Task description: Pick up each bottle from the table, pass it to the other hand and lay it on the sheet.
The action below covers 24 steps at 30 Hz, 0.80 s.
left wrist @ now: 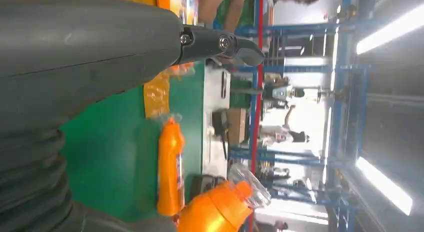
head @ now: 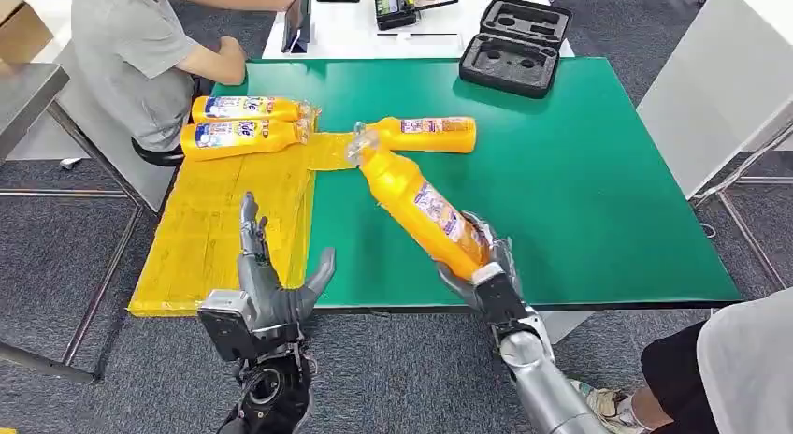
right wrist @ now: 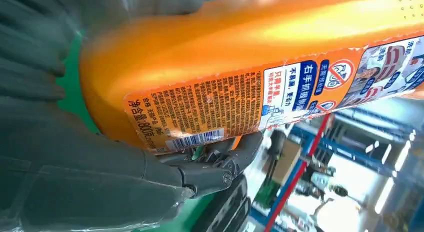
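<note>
**Bottle aimed at the waiting hand**

Our right hand (head: 477, 266) grips the orange bottle (head: 416, 202) by its base, cap tilted up-left above the green table (head: 598, 172). Our left hand (head: 266, 275) (fingers spread, holding nothing) waits left of it, nearer the yellow sheet (head: 224, 228).

Orange bottles (head: 423, 202) — blue-white labels, yellow sheet (head: 220, 230), green table (head: 598, 191) — grey carpet (head: 56, 256)
</note>
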Motion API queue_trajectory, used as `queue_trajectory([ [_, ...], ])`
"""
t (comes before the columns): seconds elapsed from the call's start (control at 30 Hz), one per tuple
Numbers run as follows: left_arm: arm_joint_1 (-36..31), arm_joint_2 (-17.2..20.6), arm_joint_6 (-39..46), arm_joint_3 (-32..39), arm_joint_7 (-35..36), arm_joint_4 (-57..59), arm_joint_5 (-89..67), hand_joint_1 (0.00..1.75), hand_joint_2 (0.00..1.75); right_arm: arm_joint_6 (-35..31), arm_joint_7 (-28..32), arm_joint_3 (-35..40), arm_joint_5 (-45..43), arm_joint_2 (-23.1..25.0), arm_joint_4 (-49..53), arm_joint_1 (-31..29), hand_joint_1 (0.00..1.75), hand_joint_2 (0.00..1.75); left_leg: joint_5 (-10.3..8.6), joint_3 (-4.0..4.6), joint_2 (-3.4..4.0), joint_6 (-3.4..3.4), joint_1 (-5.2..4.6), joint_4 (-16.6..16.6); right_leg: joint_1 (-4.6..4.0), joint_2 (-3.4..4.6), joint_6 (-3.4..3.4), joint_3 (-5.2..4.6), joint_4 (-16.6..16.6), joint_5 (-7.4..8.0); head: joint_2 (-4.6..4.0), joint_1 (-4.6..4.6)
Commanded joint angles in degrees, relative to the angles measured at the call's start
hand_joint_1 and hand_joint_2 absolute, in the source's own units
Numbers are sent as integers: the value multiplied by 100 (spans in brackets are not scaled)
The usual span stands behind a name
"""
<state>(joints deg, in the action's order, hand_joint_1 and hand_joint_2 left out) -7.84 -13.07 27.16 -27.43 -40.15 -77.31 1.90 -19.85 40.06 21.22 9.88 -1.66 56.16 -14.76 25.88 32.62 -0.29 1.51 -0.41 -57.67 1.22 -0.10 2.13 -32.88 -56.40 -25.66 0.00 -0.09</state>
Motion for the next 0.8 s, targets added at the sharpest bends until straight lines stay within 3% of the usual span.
queue_trajectory([
  [0.03, -400, -221, -832, 364, 15, 999, 239, 0, 175, 21, -6, 42, -197, -258, 1046, 361, 175, 175, 2, -7, -7, -10, 7, -1, -8, -8, -10, 12, 3, -3, 0, 0],
  [0.17, -449, -278, -1166, 488, 15, 1213, 344, 0, 175, 179, -6, 43, -241, -193, 1051, 332, 175, 175, 1, -8, 1, -11, 8, 0, -10, 0, -11, 10, 3, 0, 0, 0],
  [0.4, -780, -462, -2541, 640, 15, 2320, 989, 0, 175, 825, -6, -164, -402, -30, 1179, 369, 175, 175, -1, -7, -4, -7, 4, 2, -6, -6, -8, 9, 3, 0, 0, 0],
  [0.8, -777, -526, -2943, 758, 15, 2385, 977, 0, 175, 1229, -6, 9, -297, -30, 977, 373, 175, 175, 2, -7, 2, -8, 9, -2, -10, 1, -9, 10, 4, 1, 0, 0],
])
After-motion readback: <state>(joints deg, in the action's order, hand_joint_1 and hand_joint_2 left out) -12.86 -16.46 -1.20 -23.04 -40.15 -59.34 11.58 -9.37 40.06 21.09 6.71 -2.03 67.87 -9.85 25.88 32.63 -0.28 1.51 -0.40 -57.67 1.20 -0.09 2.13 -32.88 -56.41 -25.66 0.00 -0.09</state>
